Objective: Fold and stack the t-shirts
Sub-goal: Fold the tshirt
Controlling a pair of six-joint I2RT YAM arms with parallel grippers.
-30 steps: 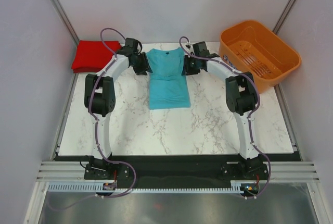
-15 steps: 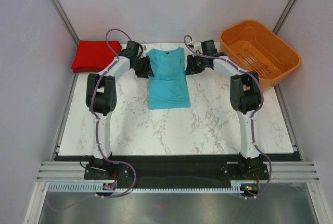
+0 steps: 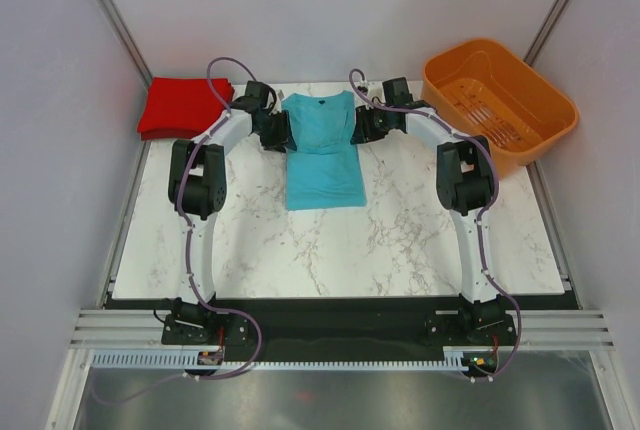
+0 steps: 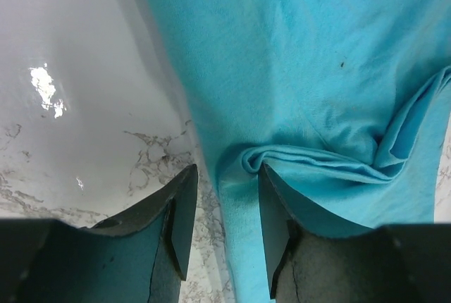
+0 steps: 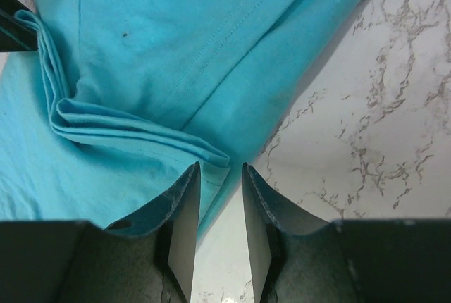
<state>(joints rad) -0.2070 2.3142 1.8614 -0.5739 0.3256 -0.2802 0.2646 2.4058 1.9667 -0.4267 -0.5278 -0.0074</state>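
Note:
The teal-blue t-shirt [image 3: 323, 150] lies flat at the far middle of the table, neckline away from me, its sleeves folded in. My left gripper [image 3: 273, 130] is at its left edge near the sleeve fold. It is open in the left wrist view [image 4: 225, 194], with the shirt's folded edge [image 4: 243, 204] between the jaws. My right gripper [image 3: 363, 128] is at the shirt's right edge. It is open in the right wrist view [image 5: 220, 183], with the sleeve fold's corner [image 5: 211, 165] between the jaws. The red t-shirt [image 3: 178, 106] lies folded at the far left.
An orange slotted basket [image 3: 500, 100] stands at the far right, partly off the table [image 3: 400, 240]. Grey walls close in the left, right and back. Both arms reach far forward along the shirt's sides.
Both arms have shifted slightly beside the teal shirt; the grippers stay at its left and right edges. The shirt has not visibly moved.

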